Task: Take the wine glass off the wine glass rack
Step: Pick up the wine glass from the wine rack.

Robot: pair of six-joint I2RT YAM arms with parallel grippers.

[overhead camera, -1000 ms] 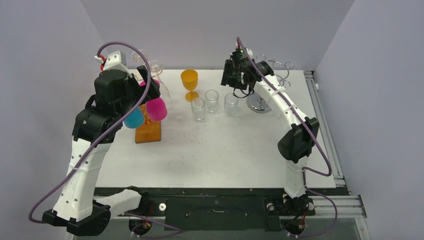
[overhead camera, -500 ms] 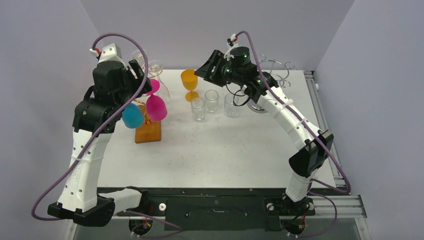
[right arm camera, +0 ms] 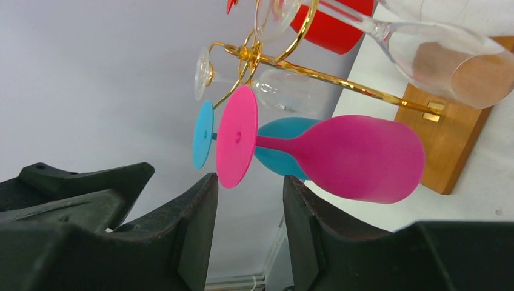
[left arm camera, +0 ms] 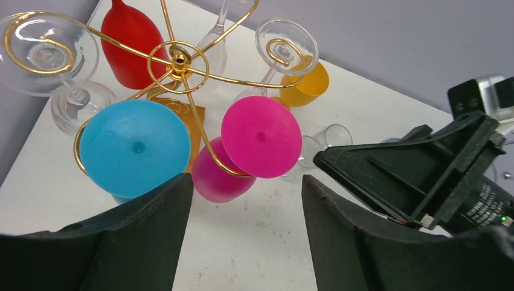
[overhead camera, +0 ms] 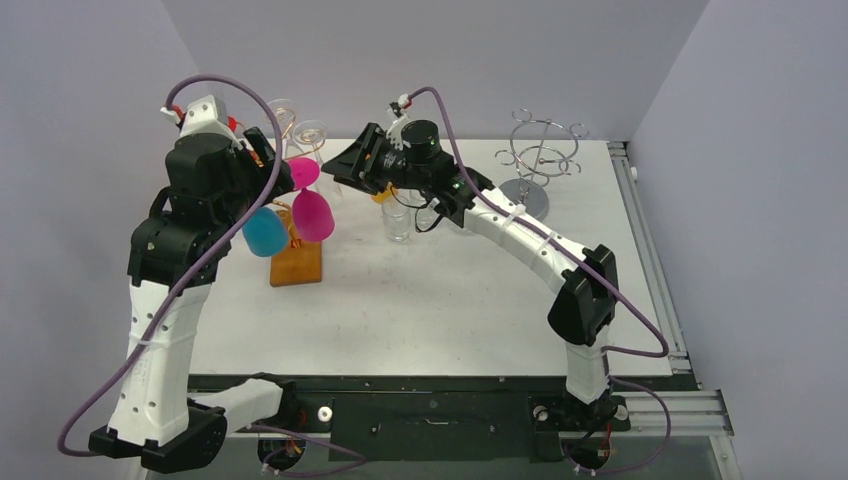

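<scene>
Currently the pink glass (overhead camera: 312,214) hangs upside down on the rack (overhead camera: 297,262), far left. Both jaws are released, grasping nothing: left gripper (left arm camera: 245,180) above its foot, right gripper (right arm camera: 248,177) near, on its right side.

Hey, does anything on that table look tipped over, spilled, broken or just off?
Nothing stands out. The pink glass and blue glass hang bowl-down from the gold rack, which is how such a rack holds them. The tumbler in view stands upright. No spill or breakage shows.
</scene>
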